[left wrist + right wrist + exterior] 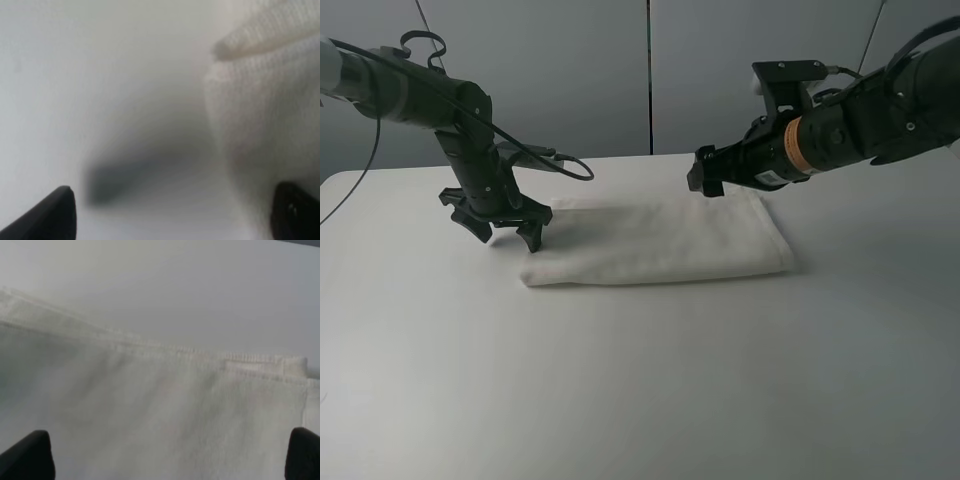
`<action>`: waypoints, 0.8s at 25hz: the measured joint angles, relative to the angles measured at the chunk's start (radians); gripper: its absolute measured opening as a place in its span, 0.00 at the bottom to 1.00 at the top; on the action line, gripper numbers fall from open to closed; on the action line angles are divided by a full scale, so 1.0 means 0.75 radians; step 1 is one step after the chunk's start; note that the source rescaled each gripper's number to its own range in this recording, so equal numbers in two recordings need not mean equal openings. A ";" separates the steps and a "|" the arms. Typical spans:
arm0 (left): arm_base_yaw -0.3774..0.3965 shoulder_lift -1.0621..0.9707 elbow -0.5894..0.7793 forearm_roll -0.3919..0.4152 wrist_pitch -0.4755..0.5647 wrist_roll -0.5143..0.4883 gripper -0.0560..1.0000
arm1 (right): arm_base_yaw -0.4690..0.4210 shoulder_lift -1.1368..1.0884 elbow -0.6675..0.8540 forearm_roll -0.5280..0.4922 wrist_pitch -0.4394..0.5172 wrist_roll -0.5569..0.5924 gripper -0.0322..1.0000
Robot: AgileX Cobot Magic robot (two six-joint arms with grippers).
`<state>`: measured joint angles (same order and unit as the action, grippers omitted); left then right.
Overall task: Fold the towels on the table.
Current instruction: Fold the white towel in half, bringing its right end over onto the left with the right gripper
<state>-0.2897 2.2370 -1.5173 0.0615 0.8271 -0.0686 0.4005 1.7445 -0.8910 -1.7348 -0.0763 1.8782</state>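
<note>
On the white tabletop point(620, 400), a little far of centre, the towel point(660, 240) lies flat as a long folded rectangle running left to right. Off-white terry; the near edge is rounded at the left end. A stitched hem runs along its far edge in the right wrist view.

Left tool point(507, 235): points straight down at the towel's far left corner, jaws spread wide, gripping nothing. One finger point(295, 215) stands over the towel's left end, the other over bare tabletop. Cannot tell whether it touches the cloth. Stacked layers show at that end in the left wrist view.

Right tool point(705, 180): hangs above the towel's far edge towards the right end, angled down and leftwards, jaws fully apart, empty. Hem and a doubled corner sit between its fingers.

Grey wall panels point(570, 70) stand behind.
</note>
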 joint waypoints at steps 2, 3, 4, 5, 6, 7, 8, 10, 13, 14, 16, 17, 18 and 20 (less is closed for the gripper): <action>0.000 0.000 0.000 0.000 0.000 0.010 1.00 | 0.000 -0.003 -0.002 0.000 0.006 -0.007 0.99; 0.000 0.000 0.000 0.000 0.000 0.013 1.00 | 0.000 -0.006 -0.004 0.000 0.011 -0.015 0.99; 0.000 0.000 0.000 0.000 0.000 0.013 1.00 | 0.000 -0.009 -0.014 0.000 0.013 -0.018 0.99; 0.000 0.000 0.000 0.000 0.000 0.014 1.00 | 0.000 -0.015 -0.028 0.000 0.016 -0.031 0.99; 0.000 0.000 0.000 0.000 0.000 0.014 1.00 | 0.000 -0.023 -0.041 0.000 0.018 -0.049 0.98; 0.000 0.000 0.000 0.000 0.003 0.019 1.00 | 0.000 -0.029 -0.059 0.000 0.027 -0.081 0.98; 0.000 0.000 0.000 0.000 0.003 0.020 1.00 | 0.000 -0.037 -0.079 0.000 0.032 -0.154 0.98; 0.000 0.000 0.000 0.000 0.003 0.026 1.00 | 0.000 -0.051 -0.115 0.000 0.034 -0.380 0.98; 0.000 0.000 0.000 0.000 0.003 0.026 1.00 | 0.000 -0.055 -0.134 -0.006 0.114 -0.659 0.98; 0.000 0.000 0.000 0.000 0.003 0.026 1.00 | 0.000 -0.055 -0.134 -0.006 0.169 -0.693 0.98; 0.000 0.000 0.000 0.000 0.003 0.026 1.00 | 0.000 -0.050 -0.134 -0.006 0.274 -0.769 0.98; 0.000 0.000 0.000 0.000 0.003 0.026 1.00 | 0.000 -0.047 -0.134 -0.006 0.318 -0.813 0.98; 0.000 0.000 -0.002 0.000 0.003 0.026 1.00 | 0.000 -0.041 -0.134 -0.006 0.350 -0.882 0.98; 0.000 0.000 -0.002 0.000 0.005 0.028 1.00 | 0.000 -0.033 -0.130 -0.006 0.370 -1.047 0.98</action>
<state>-0.2897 2.2370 -1.5187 0.0615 0.8311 -0.0476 0.4005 1.7194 -0.9889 -1.7393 0.2014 1.0931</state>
